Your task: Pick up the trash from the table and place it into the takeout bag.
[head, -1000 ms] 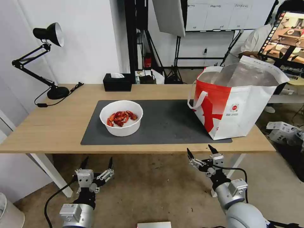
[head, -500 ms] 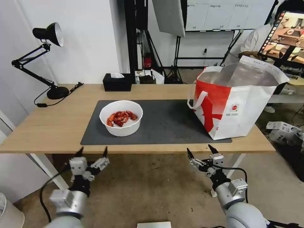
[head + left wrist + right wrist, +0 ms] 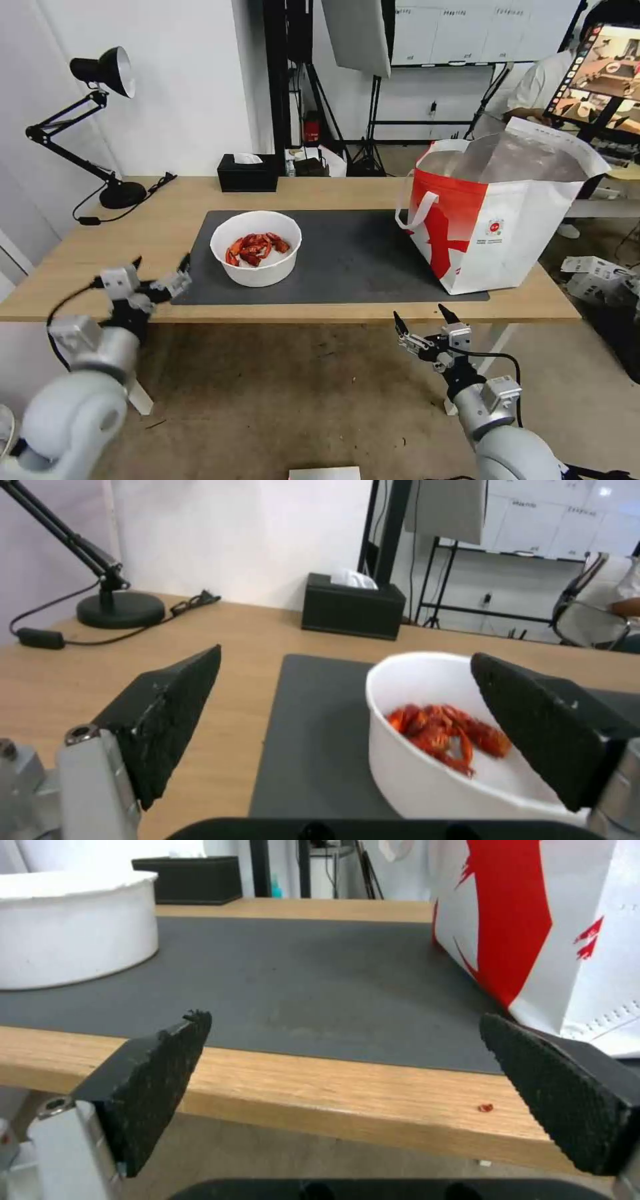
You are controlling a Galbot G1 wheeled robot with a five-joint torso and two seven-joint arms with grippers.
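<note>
A white round bowl of red shells [image 3: 255, 247] [image 3: 453, 740] [image 3: 73, 925] sits on the dark grey mat [image 3: 347, 257] of the wooden table [image 3: 133, 247]. The takeout bag [image 3: 497, 220] [image 3: 553, 930], white with red print and foil lining, stands open at the mat's right end. My left gripper [image 3: 161, 272] [image 3: 347, 730] is open over the table's front left part, just left of the bowl and apart from it. My right gripper [image 3: 424, 319] [image 3: 340, 1090] is held open just short of the table's front edge, in front of the bag.
A black tissue box [image 3: 247, 173] [image 3: 352, 608] stands at the table's back edge. A black desk lamp [image 3: 107, 127] with its cable occupies the back left corner. Behind the table are stands, a screen and boxes on the floor.
My left arm has risen from in front of the table's front edge and swung left and forward, its open gripper now over the tabletop beside the bowl. The right arm has stayed put.
</note>
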